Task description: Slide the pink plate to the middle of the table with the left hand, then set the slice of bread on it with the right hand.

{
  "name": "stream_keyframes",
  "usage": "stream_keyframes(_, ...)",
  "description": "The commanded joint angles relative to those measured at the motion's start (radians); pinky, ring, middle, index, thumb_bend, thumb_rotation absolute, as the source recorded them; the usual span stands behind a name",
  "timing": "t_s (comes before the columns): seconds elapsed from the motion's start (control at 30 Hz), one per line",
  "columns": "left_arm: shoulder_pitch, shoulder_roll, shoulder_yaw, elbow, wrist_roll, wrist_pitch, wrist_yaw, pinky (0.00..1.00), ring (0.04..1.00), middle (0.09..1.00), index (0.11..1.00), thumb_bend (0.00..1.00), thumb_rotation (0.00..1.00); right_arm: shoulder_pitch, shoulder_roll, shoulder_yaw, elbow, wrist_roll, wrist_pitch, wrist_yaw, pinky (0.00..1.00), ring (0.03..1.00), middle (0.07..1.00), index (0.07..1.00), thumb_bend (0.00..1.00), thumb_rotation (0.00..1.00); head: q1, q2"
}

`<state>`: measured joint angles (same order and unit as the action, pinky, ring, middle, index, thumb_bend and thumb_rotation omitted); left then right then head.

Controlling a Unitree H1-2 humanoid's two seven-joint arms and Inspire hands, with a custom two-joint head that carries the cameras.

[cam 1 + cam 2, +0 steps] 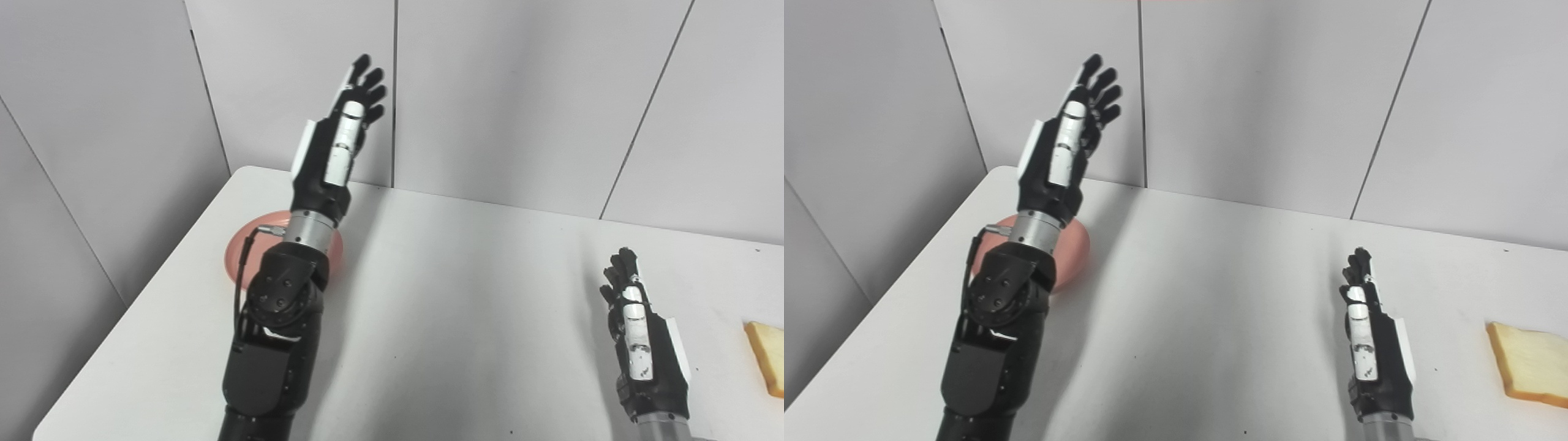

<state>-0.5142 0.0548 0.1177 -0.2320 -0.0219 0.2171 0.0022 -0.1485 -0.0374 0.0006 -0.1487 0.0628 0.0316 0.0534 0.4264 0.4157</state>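
our left robot hand is up high with fingers spread, holding nothing. pink plate sits mid-left on the counter, mostly hidden by the arm. we'd lower onto its rim, probably the far edge, then push slowly right. right robot hand is empty too, bread at lower right.

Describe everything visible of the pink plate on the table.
The round, smooth pink plate lies flat on the white table near its left edge, toward the far corner. It looks like plastic, salmon-pink. The left arm's wrist and forearm pass in front and hide most of it, leaving only its rim on either side. Nothing visible lies on it. The raised left hand is not touching it.
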Motion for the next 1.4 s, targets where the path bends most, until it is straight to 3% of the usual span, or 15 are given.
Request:
stream_keyframes(0.0, -0.058, 0.042, 0.038, -0.045, -0.012, -0.005, 0.021, 0.92, 0.930, 0.938, 0.937, 0.46, 1.00, -0.018, 0.006, -0.004, -0.032, 0.011, -0.009, 0.001, 1.00, 1.000, 1.000, 1.000, 0.25, 1.00, -0.001, 0.001)
stream_keyframes(0.23, -0.056, 0.109, 0.130, -0.015, -0.039, -0.029, 0.041, 0.91, 0.935, 0.933, 0.923, 0.46, 1.00, -0.020, 0.008, -0.004, -0.040, 0.016, -0.002, -0.001, 1.00, 1.000, 1.000, 1.000, 0.24, 1.00, 0.000, -0.002)
stream_keyframes(0.47, -0.045, 0.180, 0.230, 0.097, -0.129, -0.090, 0.040, 0.88, 0.904, 0.913, 0.905, 0.49, 1.00, -0.020, 0.010, -0.002, -0.052, 0.010, 0.015, -0.005, 1.00, 1.000, 1.000, 1.000, 0.25, 1.00, -0.002, -0.002)
stream_keyframes(0.63, -0.031, 0.209, 0.278, 0.138, -0.193, -0.093, 0.043, 0.91, 0.910, 0.918, 0.906, 0.48, 1.00, -0.018, 0.012, -0.001, -0.057, 0.005, 0.014, -0.009, 1.00, 1.000, 1.000, 1.000, 0.24, 1.00, -0.002, -0.001)
stream_keyframes(1.03, 0.005, 0.247, 0.322, 0.218, -0.251, -0.078, 0.047, 0.94, 0.933, 0.928, 0.915, 0.46, 1.00, -0.018, 0.010, 0.003, -0.067, 0.005, 0.025, -0.008, 1.00, 1.000, 1.000, 1.000, 0.22, 1.00, 0.001, -0.002)
stream_keyframes(1.37, 0.009, 0.254, 0.337, 0.362, -0.275, -0.110, 0.042, 0.93, 0.925, 0.923, 0.908, 0.45, 1.00, -0.015, 0.009, 0.009, -0.081, -0.006, 0.038, -0.013, 1.00, 1.000, 1.000, 1.000, 0.22, 1.00, -0.001, 0.002)
